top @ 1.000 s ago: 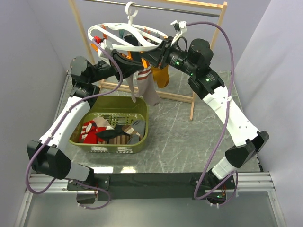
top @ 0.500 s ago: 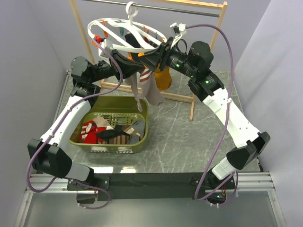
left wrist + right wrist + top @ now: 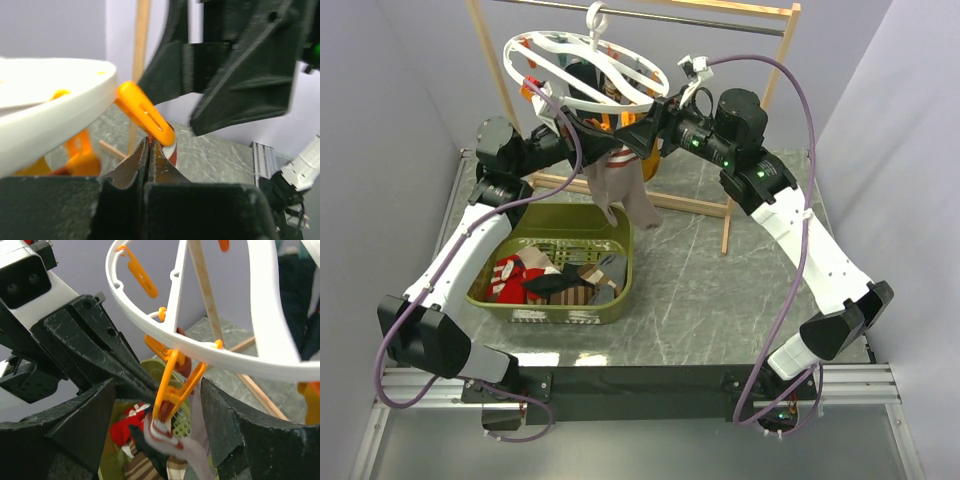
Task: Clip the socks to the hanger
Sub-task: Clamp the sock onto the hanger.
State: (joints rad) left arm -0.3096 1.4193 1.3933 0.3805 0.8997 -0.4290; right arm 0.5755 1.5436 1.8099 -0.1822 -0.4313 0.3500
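Left pincer (image 3: 149, 150) is pressed together on the striped cuff of the sock (image 3: 169, 151), holding it right at the tip of an orange clip (image 3: 145, 114) in the middle of the left wrist view. The rest of the sock hangs down at the upper centre of the top view. The clip hangs from the white ring of the hanger (image 3: 585, 62), which is tilted.

Right pincer (image 3: 165, 402) is spread, one finger on either side of that clip and neither clearly touching it. The clip's lower end sits on the cuff, though I cannot tell whether it has bitten.

The step in hand looks like seating the cuff in the clip. To do it well, the right pincer should squeeze the clip's upper legs squarely so the mouth opens. The left should feed the cuff well up into the mouth, not just its edge. It should hold on until the clip has shut, or the sock may slip.

Below lies a green basket (image 3: 620, 275) of other socks on the table (image 3: 720, 290), with a wooden rack (image 3: 730, 215) behind.
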